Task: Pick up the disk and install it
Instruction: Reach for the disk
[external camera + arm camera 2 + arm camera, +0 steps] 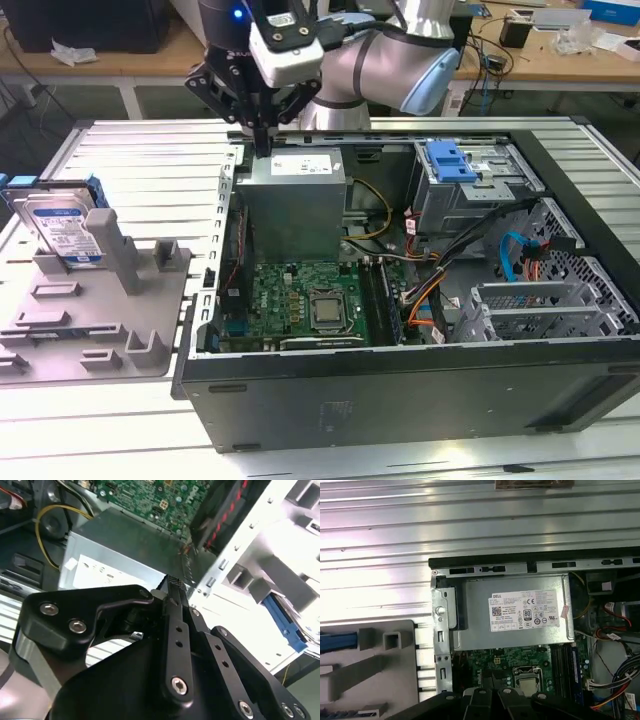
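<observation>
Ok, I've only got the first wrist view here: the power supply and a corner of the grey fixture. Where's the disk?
Observer: In the exterior view the disk stands upright in the grey fixture, on the exterior view's left of the computer case.
Operator: Is the claw carrying anything?
Observer: No. The claw is shut with nothing in it, and it hangs over the case's edge beside the power supply.
Operator: And where's the drive cage?
Observer: The grey metal cage sits inside the case toward the exterior view's right, with a blue latch bracket on top.
</observation>
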`<state>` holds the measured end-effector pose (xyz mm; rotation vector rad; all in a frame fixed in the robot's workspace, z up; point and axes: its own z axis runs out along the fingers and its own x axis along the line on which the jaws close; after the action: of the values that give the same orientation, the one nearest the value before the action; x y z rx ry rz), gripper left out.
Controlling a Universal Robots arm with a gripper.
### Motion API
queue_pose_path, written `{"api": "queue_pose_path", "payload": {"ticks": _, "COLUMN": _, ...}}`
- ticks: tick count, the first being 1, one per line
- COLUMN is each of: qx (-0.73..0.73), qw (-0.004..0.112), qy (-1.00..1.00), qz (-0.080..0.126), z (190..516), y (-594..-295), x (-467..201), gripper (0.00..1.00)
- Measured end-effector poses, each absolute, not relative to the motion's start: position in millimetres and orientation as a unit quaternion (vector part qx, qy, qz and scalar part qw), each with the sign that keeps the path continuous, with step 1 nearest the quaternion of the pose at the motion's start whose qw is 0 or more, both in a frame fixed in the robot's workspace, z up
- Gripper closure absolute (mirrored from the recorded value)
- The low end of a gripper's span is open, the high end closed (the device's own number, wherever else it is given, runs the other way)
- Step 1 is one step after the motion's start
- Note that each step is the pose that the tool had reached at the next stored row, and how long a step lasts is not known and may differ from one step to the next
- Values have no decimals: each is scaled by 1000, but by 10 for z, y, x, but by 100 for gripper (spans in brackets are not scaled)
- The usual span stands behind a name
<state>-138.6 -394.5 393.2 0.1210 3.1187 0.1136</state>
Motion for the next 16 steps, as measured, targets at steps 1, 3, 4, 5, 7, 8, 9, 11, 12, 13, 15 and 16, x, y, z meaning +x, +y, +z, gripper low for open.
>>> {"api": "queue_pose_path", "payload": {"ticks": 1, "qx": 39, "qw": 9, "qy": 999, "qz": 36, "z": 3931, "y": -3928, "x": -1438, "gripper": 89}}
{"api": "queue_pose_path", "payload": {"ticks": 3, "qx": 39, "qw": 9, "qy": 999, "qz": 36, "z": 3928, "y": -3894, "x": -1540, "gripper": 89}}
{"api": "queue_pose_path", "payload": {"ticks": 4, "qx": 39, "qw": 9, "qy": 999, "qz": 36, "z": 3928, "y": -3884, "x": -1570, "gripper": 89}}
{"api": "queue_pose_path", "payload": {"ticks": 5, "qx": 39, "qw": 9, "qy": 999, "qz": 36, "z": 3928, "y": -3873, "x": -1607, "gripper": 89}}
{"api": "queue_pose_path", "payload": {"ticks": 7, "qx": 40, "qw": 9, "qy": 999, "qz": 36, "z": 3924, "y": -3845, "x": -1704, "gripper": 89}}
{"api": "queue_pose_path", "payload": {"ticks": 8, "qx": 40, "qw": 9, "qy": 999, "qz": 36, "z": 3920, "y": -3818, "x": -1790, "gripper": 89}}
{"api": "queue_pose_path", "payload": {"ticks": 9, "qx": 40, "qw": 9, "qy": 998, "qz": 36, "z": 3918, "y": -3800, "x": -1844, "gripper": 89}}
{"api": "queue_pose_path", "payload": {"ticks": 11, "qx": 40, "qw": 9, "qy": 998, "qz": 36, "z": 3914, "y": -3773, "x": -1925, "gripper": 89}}
{"api": "queue_pose_path", "payload": {"ticks": 12, "qx": 40, "qw": 9, "qy": 998, "qz": 36, "z": 3912, "y": -3761, "x": -1963, "gripper": 89}}
{"api": "queue_pose_path", "payload": {"ticks": 13, "qx": 40, "qw": 9, "qy": 998, "qz": 36, "z": 3911, "y": -3750, "x": -1996, "gripper": 89}}
{"api": "queue_pose_path", "payload": {"ticks": 15, "qx": 41, "qw": 9, "qy": 998, "qz": 36, "z": 3908, "y": -3730, "x": -2068, "gripper": 89}}
{"api": "queue_pose_path", "payload": {"ticks": 16, "qx": 41, "qw": 9, "qy": 998, "qz": 36, "z": 3907, "y": -3720, "x": -2112, "gripper": 89}}
